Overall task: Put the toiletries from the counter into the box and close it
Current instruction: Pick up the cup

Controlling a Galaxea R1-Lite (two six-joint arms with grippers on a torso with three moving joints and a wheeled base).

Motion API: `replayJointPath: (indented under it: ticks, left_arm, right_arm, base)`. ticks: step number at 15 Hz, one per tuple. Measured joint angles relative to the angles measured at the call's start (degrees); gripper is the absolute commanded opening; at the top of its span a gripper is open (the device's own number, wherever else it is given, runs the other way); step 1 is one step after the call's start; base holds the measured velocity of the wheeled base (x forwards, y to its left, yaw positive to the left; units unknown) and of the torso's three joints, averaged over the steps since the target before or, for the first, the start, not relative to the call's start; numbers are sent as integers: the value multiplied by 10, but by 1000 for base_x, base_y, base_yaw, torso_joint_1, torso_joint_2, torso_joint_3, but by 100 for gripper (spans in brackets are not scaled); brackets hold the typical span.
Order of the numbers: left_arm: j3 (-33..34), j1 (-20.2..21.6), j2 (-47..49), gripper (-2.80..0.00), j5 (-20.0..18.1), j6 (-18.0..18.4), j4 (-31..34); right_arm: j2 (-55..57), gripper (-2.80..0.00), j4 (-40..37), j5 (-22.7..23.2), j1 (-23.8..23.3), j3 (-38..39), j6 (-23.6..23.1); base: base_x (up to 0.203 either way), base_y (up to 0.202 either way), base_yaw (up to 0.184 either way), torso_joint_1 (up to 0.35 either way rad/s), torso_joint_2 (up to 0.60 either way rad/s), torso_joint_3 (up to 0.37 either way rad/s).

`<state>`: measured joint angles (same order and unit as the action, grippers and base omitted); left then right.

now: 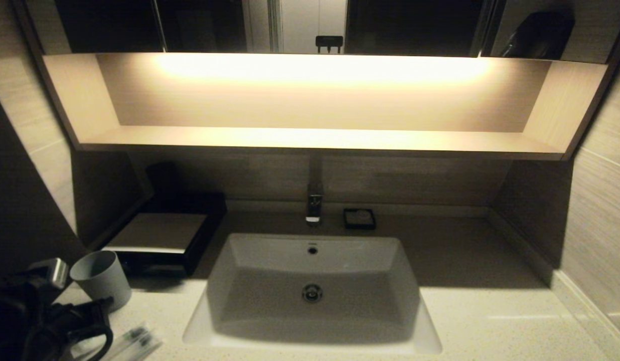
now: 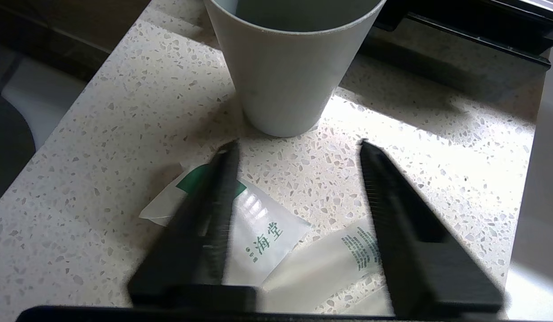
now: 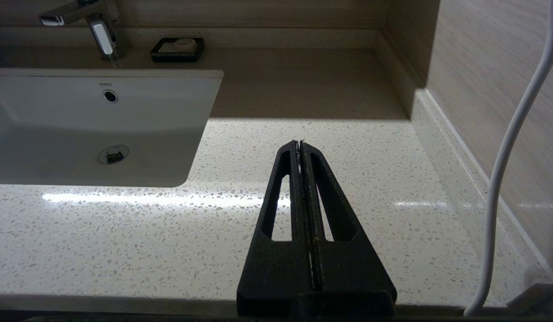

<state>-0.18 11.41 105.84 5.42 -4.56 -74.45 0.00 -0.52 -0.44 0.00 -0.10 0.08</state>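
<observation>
My left gripper (image 2: 298, 145) is open just above the counter (image 2: 124, 134) at its front left, nothing between its fingers. Under it lie the toiletries: a white packet with a green band and green characters (image 2: 263, 232), partly behind one finger, and a second white packet with green print (image 2: 330, 264) beside it. Long clear packets (image 1: 134, 343) show at the front edge in the head view. The black box (image 1: 159, 233) with its pale top panel stands behind the cup, left of the sink. My right gripper (image 3: 299, 143) is shut and empty over the counter right of the sink.
A pale grey cup (image 2: 290, 76) stands upright just beyond the left fingertips, between them and the box. The white sink (image 1: 312, 281) fills the middle, with a tap (image 1: 314, 203) and a small black dish (image 1: 359, 219) behind it. A white cable (image 3: 504, 170) hangs by the right wall.
</observation>
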Motion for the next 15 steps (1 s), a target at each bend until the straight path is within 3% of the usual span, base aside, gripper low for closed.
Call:
replayJointPath:
  ticks: [7, 15]
  left_arm:
    - [0, 2, 13, 0, -16, -11, -9]
    - [0, 25, 111, 0, -14, -8, -126]
  right_arm:
    - [0, -280, 0, 0, 0, 0, 0]
    - [0, -280, 0, 0, 0, 0, 0]
  base:
    - [0, 0, 0, 0, 0, 0]
    - [0, 0, 0, 0, 0, 0]
